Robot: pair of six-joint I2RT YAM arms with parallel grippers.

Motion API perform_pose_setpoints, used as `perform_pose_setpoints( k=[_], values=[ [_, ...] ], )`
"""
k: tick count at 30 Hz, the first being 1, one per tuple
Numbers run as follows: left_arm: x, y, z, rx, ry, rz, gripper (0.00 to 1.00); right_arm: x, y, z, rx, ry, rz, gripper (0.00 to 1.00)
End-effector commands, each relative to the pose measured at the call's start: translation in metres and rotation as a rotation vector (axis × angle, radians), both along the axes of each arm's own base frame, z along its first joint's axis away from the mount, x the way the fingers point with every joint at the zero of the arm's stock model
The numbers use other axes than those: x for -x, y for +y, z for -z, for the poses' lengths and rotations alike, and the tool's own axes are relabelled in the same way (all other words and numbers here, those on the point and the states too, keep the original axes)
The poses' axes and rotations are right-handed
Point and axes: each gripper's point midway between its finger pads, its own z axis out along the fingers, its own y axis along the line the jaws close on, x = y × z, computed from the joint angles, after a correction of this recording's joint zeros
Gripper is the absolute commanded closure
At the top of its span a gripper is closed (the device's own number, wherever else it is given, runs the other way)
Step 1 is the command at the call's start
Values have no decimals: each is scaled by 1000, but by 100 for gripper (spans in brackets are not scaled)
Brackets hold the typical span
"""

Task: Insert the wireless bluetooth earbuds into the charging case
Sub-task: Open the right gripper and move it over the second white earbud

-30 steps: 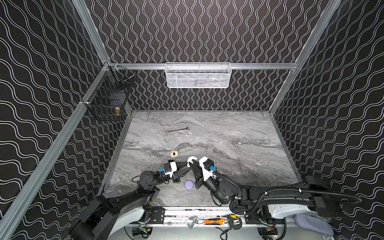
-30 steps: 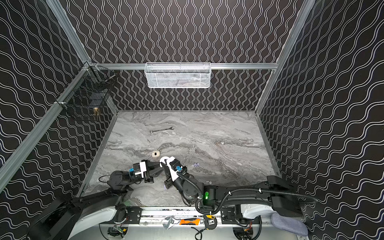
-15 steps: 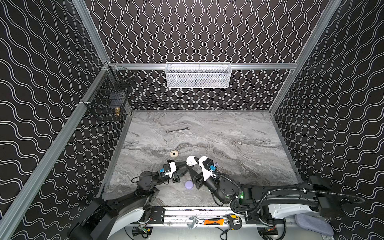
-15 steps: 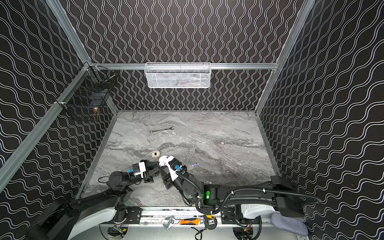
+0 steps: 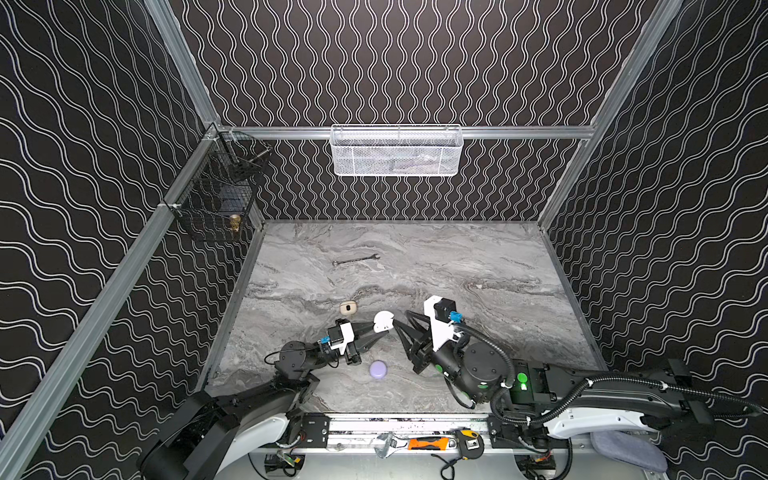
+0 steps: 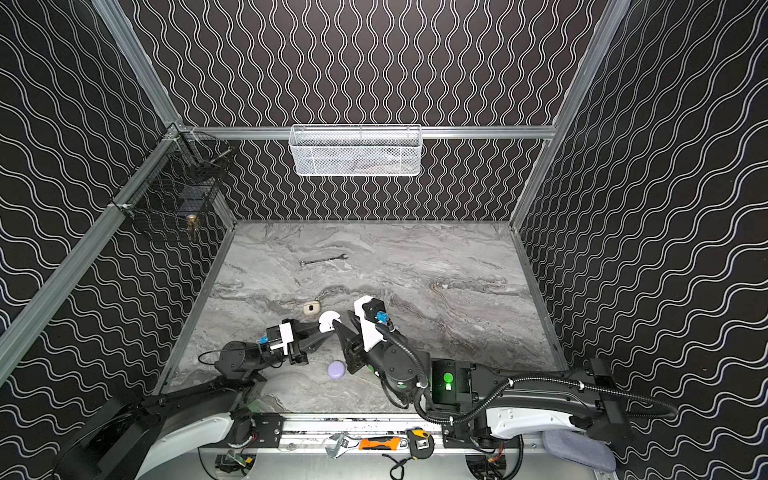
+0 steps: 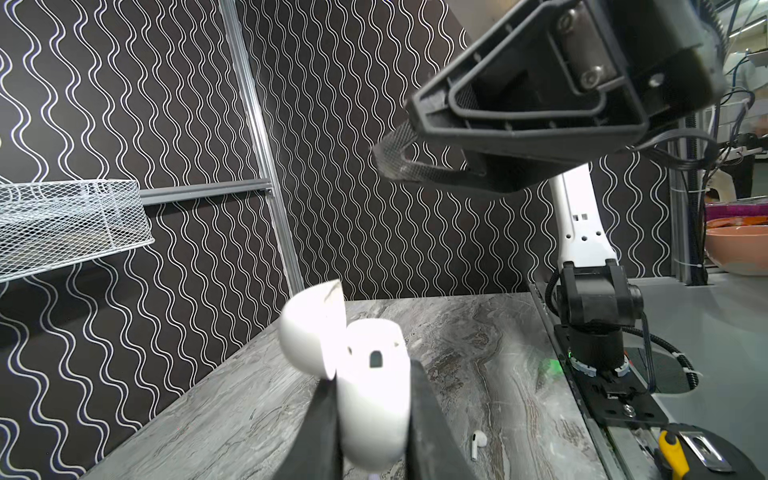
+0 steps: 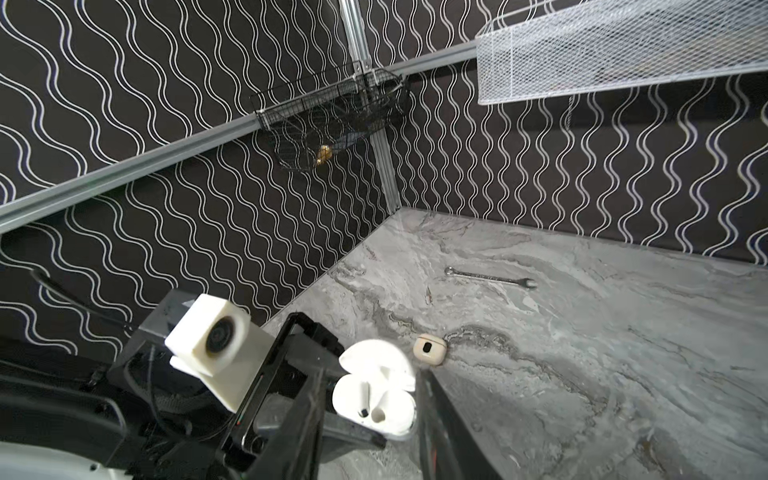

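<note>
Charging case (image 8: 374, 405) — left gripper (image 5: 376, 330) holds it aloft.

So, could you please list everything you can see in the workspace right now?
white case: one, white, lid open, in the left fingers
seated earbud: one, white, in the held case
loose earbud: one, white, lying on the table
cream case: one, cream, on the table behind the held case
lavender case: one, lavender, on the table near the front
wrench: one, silver, toward the table's back
mesh basket: one, white, back wall
wire basket: one, black, left wall
rail tools: two, silver-orange, black-yellow, front rail
table: one, grey marble
left fingers: black, shut on the white case
right fingers: black, open, empty, near the held case
</note>
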Motion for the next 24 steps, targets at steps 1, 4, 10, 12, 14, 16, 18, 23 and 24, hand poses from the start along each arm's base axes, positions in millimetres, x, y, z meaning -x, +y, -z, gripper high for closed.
perform_pose_setpoints(
  k=[1, 4, 10, 12, 14, 16, 18, 23, 24],
  values=[
    [5, 1, -9, 20, -36, 12, 100, 2, 8, 30, 103, 89, -3, 63],
    [2, 1, -7, 12, -28, -1, 100, -5, 16, 46, 172, 136, 17, 64],
    [-14, 5, 0, 12, 23, -84, 100, -49, -39, 82, 242, 393, 295, 64],
    [-19, 6, 4, 4, 43, -112, 100, -60, -65, 111, 235, 517, 339, 67],
    [-25, 9, 4, 7, 57, -142, 100, -64, -93, 151, 232, 631, 369, 68],
    [-28, 11, 6, 6, 65, -169, 100, -63, -118, 179, 220, 730, 424, 68],
    [-31, 14, 8, 1, 71, -197, 100, -56, -132, 204, 208, 805, 450, 68],
    [-28, 12, 4, -19, 71, -183, 100, -26, -150, 257, 226, 996, 478, 73],
    [-28, 12, 5, -23, 72, -183, 100, -19, -155, 267, 239, 1025, 487, 72]
  ],
)
